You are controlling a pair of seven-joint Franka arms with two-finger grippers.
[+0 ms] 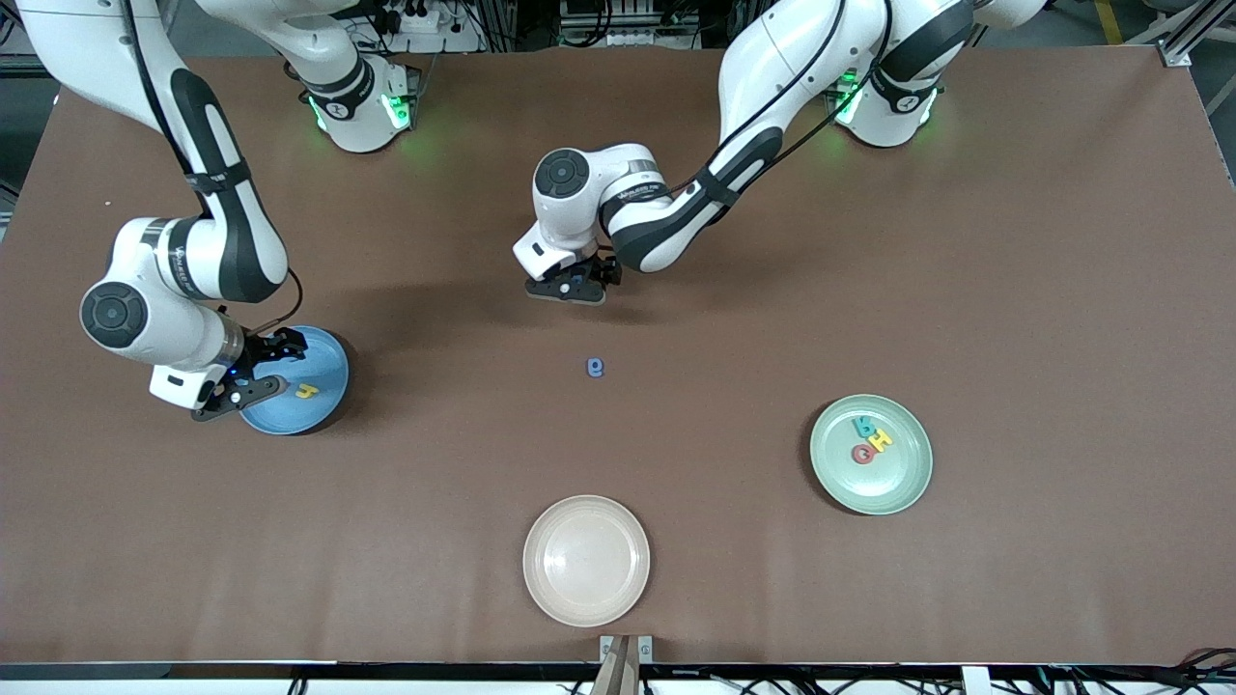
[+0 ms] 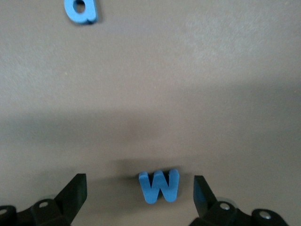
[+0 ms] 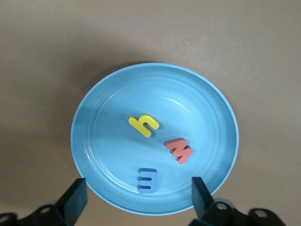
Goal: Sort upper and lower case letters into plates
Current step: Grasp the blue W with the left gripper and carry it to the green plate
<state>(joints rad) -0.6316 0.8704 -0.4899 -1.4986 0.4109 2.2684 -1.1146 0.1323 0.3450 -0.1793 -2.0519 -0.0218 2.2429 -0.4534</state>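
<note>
My right gripper (image 3: 136, 197) spread wide over the blue plate (image 3: 94, 141) holding yellow h (image 3: 143, 125), red m (image 3: 179, 150), blue m (image 3: 147, 180), my left gripper (image 2: 140, 200) wide, straddling blue W (image 2: 160, 186), blue a (image 1: 595, 367) nearby, three letters (image 1: 870, 440) in green plate (image 1: 908, 483).

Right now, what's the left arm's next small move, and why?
Probably straight down, then close. The left gripper is open over the table with the blue W lying flat between its fingers, not yet gripped. The right gripper, open over the blue plate, holds nothing.
</note>
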